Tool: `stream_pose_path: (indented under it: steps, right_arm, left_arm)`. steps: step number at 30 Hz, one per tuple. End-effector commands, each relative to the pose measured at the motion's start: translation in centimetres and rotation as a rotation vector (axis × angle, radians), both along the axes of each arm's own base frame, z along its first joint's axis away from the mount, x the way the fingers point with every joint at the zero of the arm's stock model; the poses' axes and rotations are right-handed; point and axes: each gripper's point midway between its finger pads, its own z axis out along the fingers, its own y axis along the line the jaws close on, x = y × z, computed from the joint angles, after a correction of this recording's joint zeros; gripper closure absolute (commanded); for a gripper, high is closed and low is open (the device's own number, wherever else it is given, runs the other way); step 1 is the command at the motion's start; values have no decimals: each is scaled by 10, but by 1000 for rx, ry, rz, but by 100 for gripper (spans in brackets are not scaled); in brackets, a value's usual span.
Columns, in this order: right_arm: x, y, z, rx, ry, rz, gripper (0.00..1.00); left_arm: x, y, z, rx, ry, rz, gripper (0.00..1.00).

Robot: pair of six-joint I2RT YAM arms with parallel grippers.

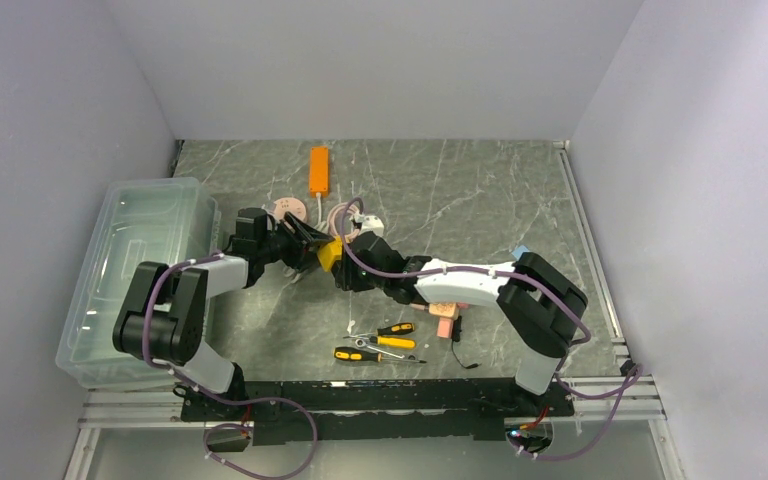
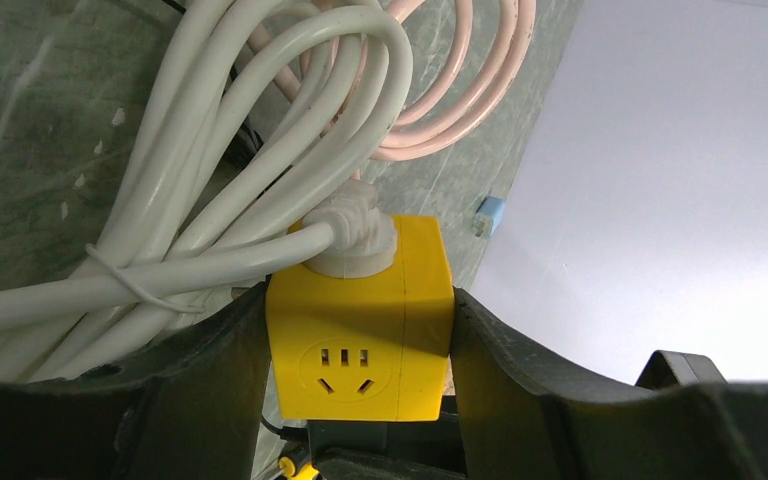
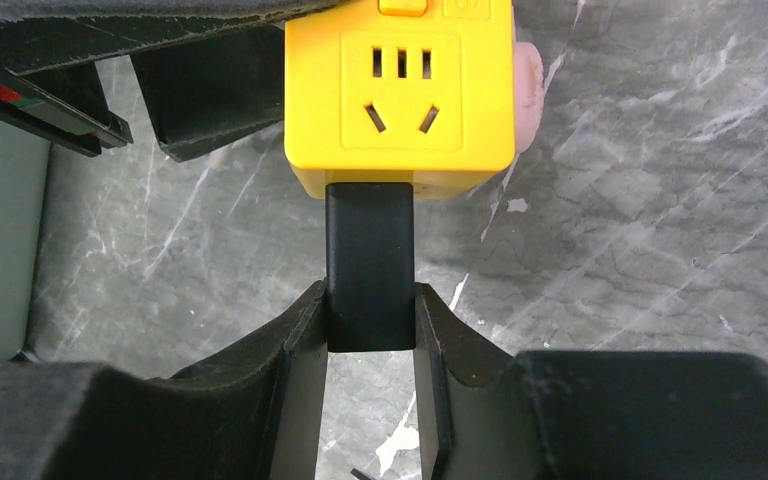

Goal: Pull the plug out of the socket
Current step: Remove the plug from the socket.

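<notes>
The black plug (image 3: 370, 262) stuck out of the yellow socket (image 3: 400, 100) straight toward the right end effector (image 3: 370, 318), which was clamped on its sides, its long axis lying along the pull line. The left end effector (image 2: 360, 345) was clamped on the socket, above the bench (image 1: 480, 200).

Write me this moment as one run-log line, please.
left gripper: shut on yellow cube socket | right gripper: shut on black plug | plug: seated in socket, not yet pulled

The black plug (image 3: 370, 265) is hiding its inserted end inside the yellow socket (image 3: 400, 100); white cables (image 2: 160, 200) are running off-frame.
</notes>
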Motion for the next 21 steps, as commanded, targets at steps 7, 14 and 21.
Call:
stream_pose_path:
  steps: [7,14,21]
  right_arm:
    - [15,-13,-6,-66,-37,-67,100]
    - [19,-10,-10,-87,15,-98,100]
    - [21,-6,-5,-82,-4,-83,100]
  left_arm:
    - [9,-7,31,-95,-102,-25,100]
    - [7,-7,29,-106,-94,-18,100]
    - [10,-4,28,-105,-93,-12,100]
